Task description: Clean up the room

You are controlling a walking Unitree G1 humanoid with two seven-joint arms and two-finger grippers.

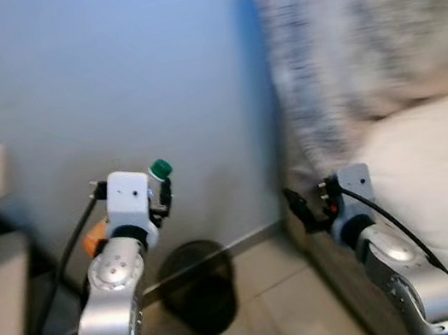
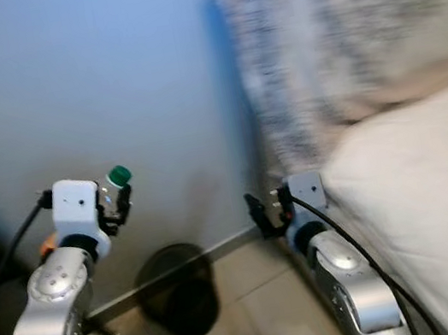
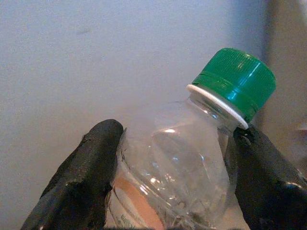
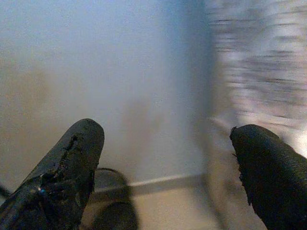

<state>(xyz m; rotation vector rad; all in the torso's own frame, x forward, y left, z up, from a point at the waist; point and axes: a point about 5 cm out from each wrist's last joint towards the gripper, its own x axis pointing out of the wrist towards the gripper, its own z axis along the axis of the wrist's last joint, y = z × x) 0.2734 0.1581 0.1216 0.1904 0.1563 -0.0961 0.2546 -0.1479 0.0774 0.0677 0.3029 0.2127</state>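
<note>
Left wrist view showed the left gripper (image 3: 172, 191) pinching a clear bottle (image 3: 177, 167) near its neck; right gripper (image 4: 168, 167) spread empty. Smooth plastic might slip before reaching the dark bin (image 1: 197, 285) below.

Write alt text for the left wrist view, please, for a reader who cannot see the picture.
A clear plastic bottle with a green cap is held between the two black fingers of the left claw, seen from close up. Behind it is a plain pale wall. An orange label shows low on the bottle.
</note>
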